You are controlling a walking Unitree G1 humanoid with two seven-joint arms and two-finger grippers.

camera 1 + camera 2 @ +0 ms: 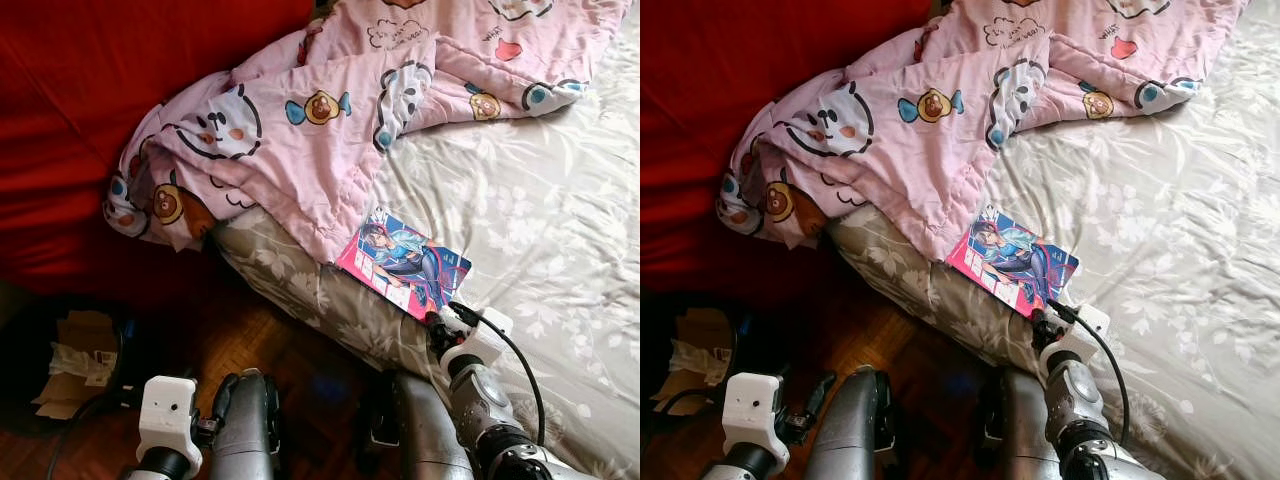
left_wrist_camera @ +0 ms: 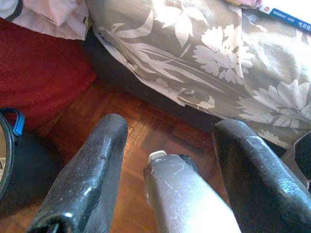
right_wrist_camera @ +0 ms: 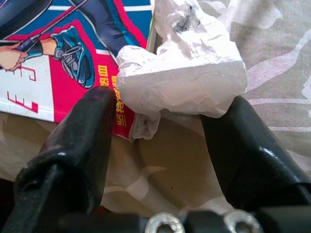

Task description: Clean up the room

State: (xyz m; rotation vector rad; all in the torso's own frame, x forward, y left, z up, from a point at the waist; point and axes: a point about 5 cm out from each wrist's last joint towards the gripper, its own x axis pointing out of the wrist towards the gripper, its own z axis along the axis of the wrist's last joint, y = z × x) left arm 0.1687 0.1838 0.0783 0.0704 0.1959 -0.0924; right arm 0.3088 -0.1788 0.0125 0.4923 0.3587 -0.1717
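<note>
Crumpled white paper lies on the bed, touching a comic book.
It is flanked by the spread fingers of the right claw, ungrasped; the left claw is held open above the floor.

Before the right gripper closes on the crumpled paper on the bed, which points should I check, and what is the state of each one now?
1. Crumpled paper lies between the right gripper's two fingers: ok.
2. Right gripper is open, with a finger on each side of the paper: ok.
3. Comic book is clear of the grip: not ok; its corner touches the paper and sits beside one finger.
4. Bed sheet will stay out of the grip: cannot tell; it lies directly under the paper.
5. Left gripper is free: ok; it is open over the wooden floor, holding nothing.
6. A bin for the paper is within reach: cannot tell.
</note>
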